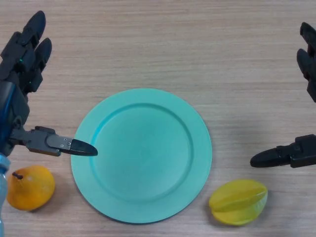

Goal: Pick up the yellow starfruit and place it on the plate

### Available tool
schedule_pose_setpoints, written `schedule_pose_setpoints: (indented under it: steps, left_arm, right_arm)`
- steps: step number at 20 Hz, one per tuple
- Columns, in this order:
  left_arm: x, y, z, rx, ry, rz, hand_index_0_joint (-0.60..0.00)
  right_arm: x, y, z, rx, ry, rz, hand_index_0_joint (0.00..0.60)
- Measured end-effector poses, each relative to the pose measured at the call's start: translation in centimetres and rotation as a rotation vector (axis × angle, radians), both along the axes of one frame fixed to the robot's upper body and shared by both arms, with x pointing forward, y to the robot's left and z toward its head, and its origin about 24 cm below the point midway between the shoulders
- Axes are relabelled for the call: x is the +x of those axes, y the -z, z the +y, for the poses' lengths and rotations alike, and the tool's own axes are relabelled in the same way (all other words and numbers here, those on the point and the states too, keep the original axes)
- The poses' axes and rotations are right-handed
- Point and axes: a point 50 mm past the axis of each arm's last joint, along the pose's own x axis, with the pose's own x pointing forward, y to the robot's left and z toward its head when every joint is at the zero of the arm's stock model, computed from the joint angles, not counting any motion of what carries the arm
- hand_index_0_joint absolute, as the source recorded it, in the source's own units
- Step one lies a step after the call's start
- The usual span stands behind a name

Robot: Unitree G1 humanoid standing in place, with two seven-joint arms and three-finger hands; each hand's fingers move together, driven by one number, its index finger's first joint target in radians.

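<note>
Starfruit (238, 201) lengthwise left-right, beside plate (141, 154)

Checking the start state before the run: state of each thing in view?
starfruit: on the table, right of the plate, not held
plate: flat on the table, nothing on it
pear: on the table, left of the plate, untouched
left hand: open, thumb tip over the plate's left rim
right hand: open, above the starfruit, holding nothing

Yellow starfruit (238, 201) on table, just beside empty teal plate (141, 154), lower right
</note>
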Motion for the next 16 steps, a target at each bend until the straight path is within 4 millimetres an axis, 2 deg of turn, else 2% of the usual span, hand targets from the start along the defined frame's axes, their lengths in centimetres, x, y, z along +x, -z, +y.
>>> schedule_pose_setpoints:
  steps: [8,14,16]
  left_arm:
    - [0.1,0.1,0.0,0.005,-0.005,0.006,0.0]
    - [0.1,0.2,0.1,-0.012,-0.027,0.003,0.0]
    - [0.1,0.2,0.0,-0.015,-0.029,0.003,0.0]
  right_arm:
    - [-0.3,0.6,0.1,-0.015,-0.041,0.032,0.0]
    - [-2.0,2.0,0.4,-0.078,-0.132,0.129,0.0]
    - [-2.4,3.3,0.7,-0.11,-0.171,0.184,0.0]
